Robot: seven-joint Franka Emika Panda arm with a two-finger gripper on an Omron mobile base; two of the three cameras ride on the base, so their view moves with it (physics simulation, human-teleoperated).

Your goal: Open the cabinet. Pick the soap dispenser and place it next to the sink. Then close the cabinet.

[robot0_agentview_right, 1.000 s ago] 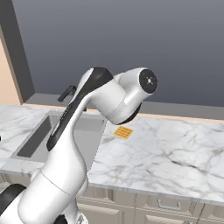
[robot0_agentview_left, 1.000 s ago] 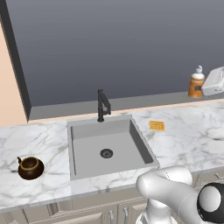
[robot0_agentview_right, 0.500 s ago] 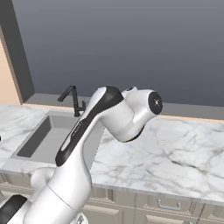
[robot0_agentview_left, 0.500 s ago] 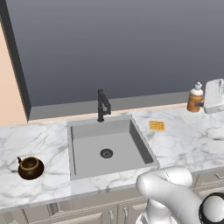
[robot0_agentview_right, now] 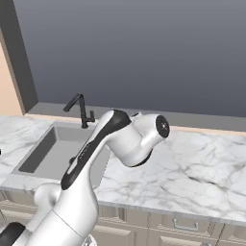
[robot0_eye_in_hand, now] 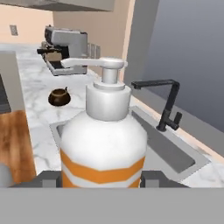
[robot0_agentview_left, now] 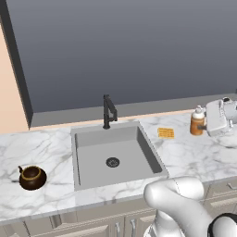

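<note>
A: State the position of the sink [robot0_agentview_left: 113, 155] relative to the gripper [robot0_eye_in_hand: 101, 178].
B: It lies beyond and below the gripper, set in the marble counter [robot0_agentview_left: 46, 194], with the faucet [robot0_eye_in_hand: 165, 103] ahead.
A: And the gripper's condition?
B: Its fingers are clamped on the soap dispenser [robot0_eye_in_hand: 103, 139], which sits upright between them, beside the sink.

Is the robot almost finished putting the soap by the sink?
Partly. The soap dispenser is out of the cabinet and gripped between the jaws of the gripper, upright, low over the marble counter to the right of the sink. Whether its base touches the marble is unclear. Left to do: let go of it there, then shut the cabinet.
</note>
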